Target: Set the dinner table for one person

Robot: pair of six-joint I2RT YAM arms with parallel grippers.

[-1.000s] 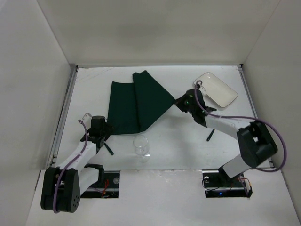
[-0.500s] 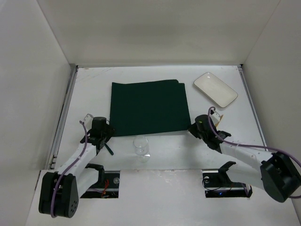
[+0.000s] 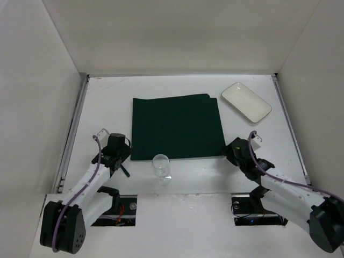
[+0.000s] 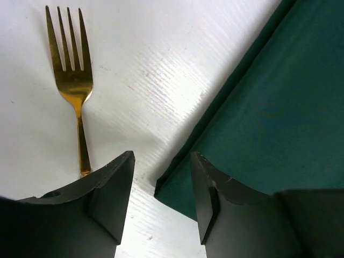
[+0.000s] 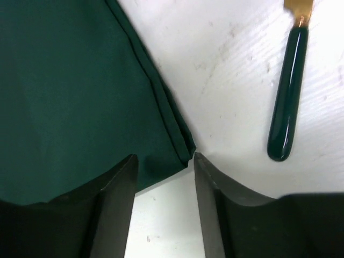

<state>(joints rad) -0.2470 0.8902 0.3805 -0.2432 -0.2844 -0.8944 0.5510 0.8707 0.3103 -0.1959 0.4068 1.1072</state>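
White walls box in a white worktop [image 3: 107,102] that runs from the arm bases at the bottom of the overhead view up to the back wall. A dark green cloth [image 3: 177,126] lies spread flat across the middle of the frame. A pale oblong dish [image 3: 246,101] sits at the upper right, set cornerwise and apart from the cloth. A clear glass [image 3: 160,165] stands right at the cloth's lower edge, left of centre.

I see the left gripper [image 4: 161,161] low at the cloth's lower left corner. Its jaws stand wide, holding nothing, and the corner shows in the gap. A gold fork [image 4: 72,80] lies on bare worktop at the upper left of that wrist view, clear of the cloth.

The right gripper [image 5: 164,158] sits at the cloth's lower right corner, jaws parted, with the layered corner between their tips and not pinched. A dark-handled utensil [image 5: 287,97] lies at the upper right of that view, apart from the cloth.
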